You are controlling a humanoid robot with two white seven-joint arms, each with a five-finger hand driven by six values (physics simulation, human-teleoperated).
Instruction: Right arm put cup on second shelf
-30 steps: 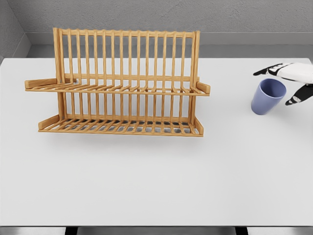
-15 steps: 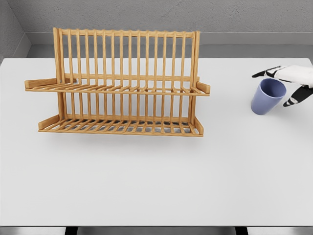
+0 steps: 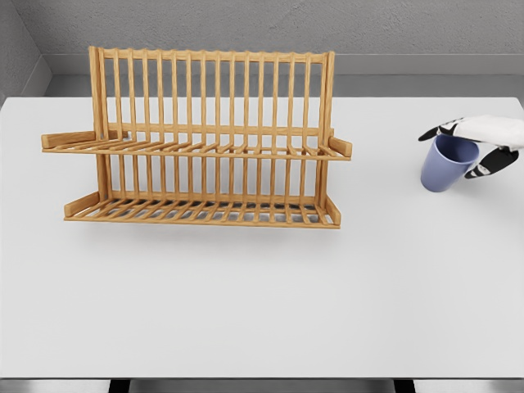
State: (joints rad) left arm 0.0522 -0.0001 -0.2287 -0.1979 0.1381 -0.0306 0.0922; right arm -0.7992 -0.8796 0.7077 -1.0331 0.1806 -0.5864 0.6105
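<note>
A white tabletop (image 3: 262, 295) holds a wooden two-tier dish rack (image 3: 205, 139) at left and a blue cup (image 3: 447, 164) standing at far right. The right hand (image 3: 479, 143) has dropped closer over the cup's rim since a moment ago, fingers spread around it, not yet closed. The grasp appears about to begin; the upper shelf (image 3: 196, 149) sits well apart.
</note>
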